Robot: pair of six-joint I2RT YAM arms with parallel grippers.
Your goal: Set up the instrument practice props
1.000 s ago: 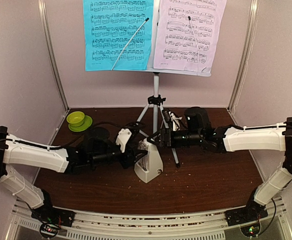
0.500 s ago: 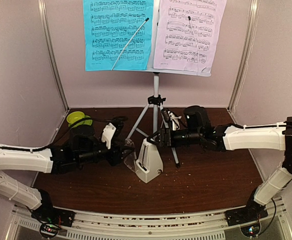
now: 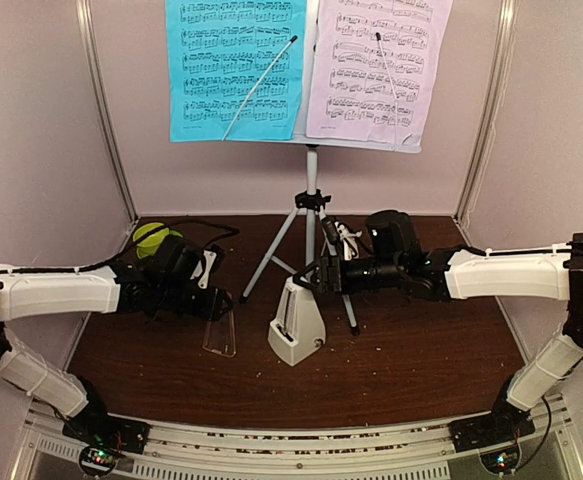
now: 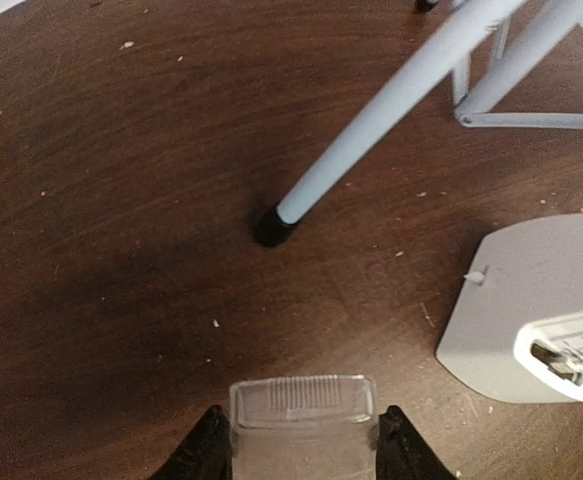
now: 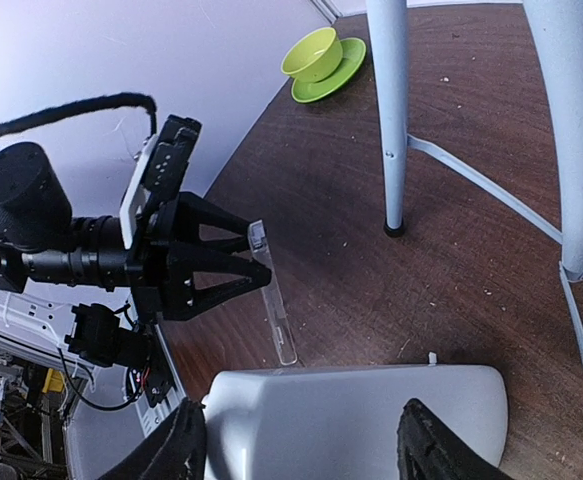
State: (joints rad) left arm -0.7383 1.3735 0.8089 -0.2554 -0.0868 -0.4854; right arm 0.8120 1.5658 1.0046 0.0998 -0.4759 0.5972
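Left gripper (image 4: 303, 447) around clear front cover (image 4: 303, 400)

A dark brown wooden table (image 3: 421, 370) forms the floor of a small booth. Plain, pale pinkish walls close it in: a back wall (image 3: 201, 180) behind the table, a left wall (image 3: 31, 130) and a right wall (image 3: 561, 120) at its sides. Silver metal posts (image 3: 106, 110) rise at the table's two far corners. A ribbed metal rail (image 3: 301, 450) runs along its near edge. Pale specks (image 4: 126, 45) dot the tabletop under soft, even light.
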